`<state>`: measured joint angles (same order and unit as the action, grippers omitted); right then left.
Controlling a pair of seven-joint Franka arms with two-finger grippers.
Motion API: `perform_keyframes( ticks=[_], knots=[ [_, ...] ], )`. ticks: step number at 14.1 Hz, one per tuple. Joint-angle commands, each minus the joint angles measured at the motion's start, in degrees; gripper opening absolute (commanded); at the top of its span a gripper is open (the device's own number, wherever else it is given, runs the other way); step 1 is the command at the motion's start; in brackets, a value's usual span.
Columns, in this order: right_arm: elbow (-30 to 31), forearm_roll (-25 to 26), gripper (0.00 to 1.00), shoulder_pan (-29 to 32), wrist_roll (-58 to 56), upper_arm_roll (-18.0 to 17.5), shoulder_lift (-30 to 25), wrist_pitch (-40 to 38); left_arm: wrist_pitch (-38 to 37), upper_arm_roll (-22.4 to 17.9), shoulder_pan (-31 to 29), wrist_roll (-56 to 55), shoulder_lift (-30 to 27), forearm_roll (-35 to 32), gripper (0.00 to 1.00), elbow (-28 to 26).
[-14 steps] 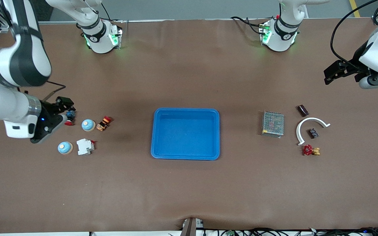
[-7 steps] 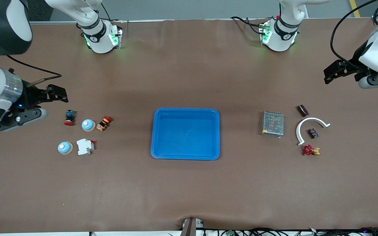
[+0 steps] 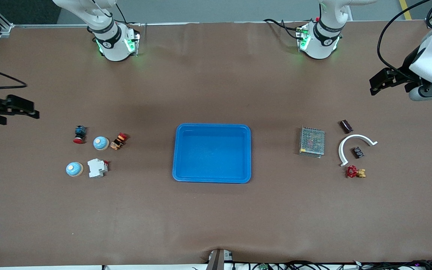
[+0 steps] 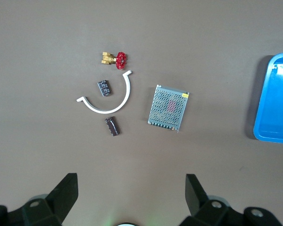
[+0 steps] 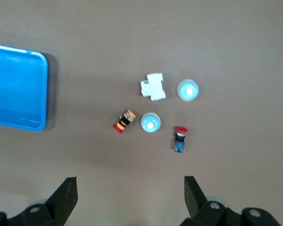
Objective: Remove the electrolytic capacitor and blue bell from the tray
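The capacitor [image 3: 346, 126], a small dark cylinder, lies on the table near the left arm's end; it also shows in the left wrist view [image 4: 112, 126]. Two light blue bells [image 3: 100, 143] [image 3: 74, 169] sit near the right arm's end and show in the right wrist view [image 5: 150, 122] [image 5: 187, 90]. My left gripper [image 3: 372, 86] [image 4: 132, 176] is open and empty, over bare table at its end. My right gripper [image 3: 32, 109] [image 5: 130, 179] is open and empty, over bare table at the other end, apart from the bells.
A blue tray [image 3: 212, 181] sits empty mid-table. By the capacitor lie a metal mesh box [image 3: 312, 141], a white arc [image 3: 354, 144], a black chip [image 3: 358, 152] and a red valve [image 3: 354, 172]. By the bells lie two push buttons [image 3: 79, 134] [image 3: 118, 141] and a white breaker [image 3: 97, 167].
My right gripper has drawn back from beside the red push button toward the right arm's end of the table, and most of that arm has left the view. The left arm has barely moved.
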<state>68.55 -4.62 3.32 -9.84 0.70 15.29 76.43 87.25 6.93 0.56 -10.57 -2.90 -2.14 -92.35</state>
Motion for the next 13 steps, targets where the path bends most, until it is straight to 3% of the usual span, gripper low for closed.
perform_keyframes(
  ticks=[1,3,7,13],
  knots=[
    [0.69,2.66,1.00,0.90,1.05,-0.70,-4.37,-2.60,-0.94,0.10,-0.21,1.17,-1.32,1.09,1.00,-0.29],
    [5.25,4.53,1.00,0.63,2.53,-0.70,-7.72,-0.76,-1.11,0.10,-0.21,1.17,-1.32,1.09,1.00,-0.29],
    [23.17,3.48,1.00,0.89,8.96,-0.79,-16.85,11.08,-1.38,0.10,-0.21,1.17,-1.32,1.09,1.00,-0.29],
    [21.45,3.48,1.00,0.19,9.13,-0.97,-16.61,11.02,-1.38,0.01,-0.48,1.17,-1.14,1.09,1.00,-0.20]
  ],
)
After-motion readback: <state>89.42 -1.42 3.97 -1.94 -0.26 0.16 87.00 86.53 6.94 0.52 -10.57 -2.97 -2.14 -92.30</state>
